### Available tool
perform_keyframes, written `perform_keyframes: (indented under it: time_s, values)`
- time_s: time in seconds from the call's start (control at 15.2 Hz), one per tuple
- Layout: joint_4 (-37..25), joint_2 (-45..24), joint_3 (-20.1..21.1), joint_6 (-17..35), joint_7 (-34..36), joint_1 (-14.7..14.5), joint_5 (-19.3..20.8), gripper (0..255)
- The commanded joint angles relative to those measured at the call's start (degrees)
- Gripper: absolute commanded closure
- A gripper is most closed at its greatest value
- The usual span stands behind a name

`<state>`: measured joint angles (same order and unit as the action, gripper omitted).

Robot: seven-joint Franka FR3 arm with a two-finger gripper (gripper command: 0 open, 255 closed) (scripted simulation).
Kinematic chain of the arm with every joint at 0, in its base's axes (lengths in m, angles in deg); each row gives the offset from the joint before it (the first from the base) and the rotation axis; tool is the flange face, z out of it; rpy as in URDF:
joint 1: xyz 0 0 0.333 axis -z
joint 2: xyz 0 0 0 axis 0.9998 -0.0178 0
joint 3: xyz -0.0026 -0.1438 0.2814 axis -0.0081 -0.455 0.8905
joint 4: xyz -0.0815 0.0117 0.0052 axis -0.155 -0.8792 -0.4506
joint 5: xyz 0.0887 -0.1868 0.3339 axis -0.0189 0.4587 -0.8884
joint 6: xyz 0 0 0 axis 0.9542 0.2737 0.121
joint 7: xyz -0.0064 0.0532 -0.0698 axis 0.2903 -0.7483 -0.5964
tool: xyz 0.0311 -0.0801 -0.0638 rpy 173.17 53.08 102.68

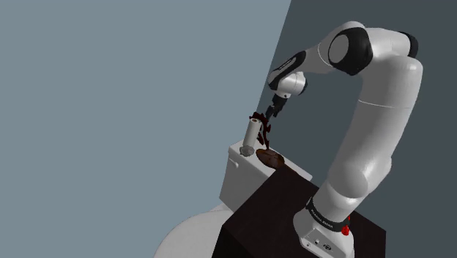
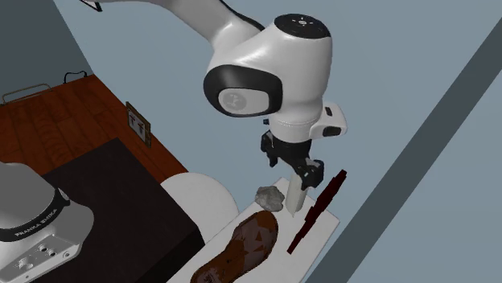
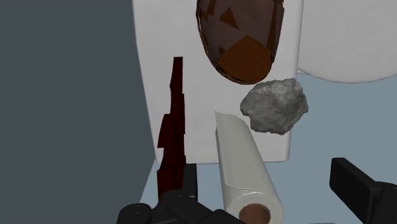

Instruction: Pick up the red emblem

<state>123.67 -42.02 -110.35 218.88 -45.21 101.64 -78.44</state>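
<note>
The red emblem (image 3: 172,127) is a long, jagged, dark red piece standing upright along one edge of a white tank lid (image 3: 200,137). Its near end rises past the lid edge beside one finger (image 3: 186,186); whether they touch I cannot tell. My gripper (image 3: 270,184) hangs open just above the lid, with an upright white paper roll (image 3: 245,168) between the fingers, unclasped. From the side, the gripper (image 1: 269,113) hovers over the emblem (image 1: 261,126) and roll (image 1: 251,134). In the second exterior view, the emblem (image 2: 320,203) slants up beside the gripper (image 2: 310,173).
A brown oval object (image 3: 238,38) and a grey rock (image 3: 275,105) also sit on the lid, beyond the roll. A white toilet bowl (image 2: 197,197) lies below the tank. The dark stand (image 1: 282,212) is close by. Blue-grey walls (image 1: 110,110) close in behind.
</note>
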Motion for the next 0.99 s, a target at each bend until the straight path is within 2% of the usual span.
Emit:
perform_keyframes:
  time_s: [0.0, 0.4, 0.92]
  values:
    - [-3.67, -4.57, 1.18, 0.5, -3.78, 2.44, -4.05, 0]
    - [-18.03, -17.89, 5.49, -0.98, -10.34, 10.25, -11.66, 0]
    - [-18.58, -22.13, 7.54, 2.6, -12.23, 11.77, -14.07, 0]
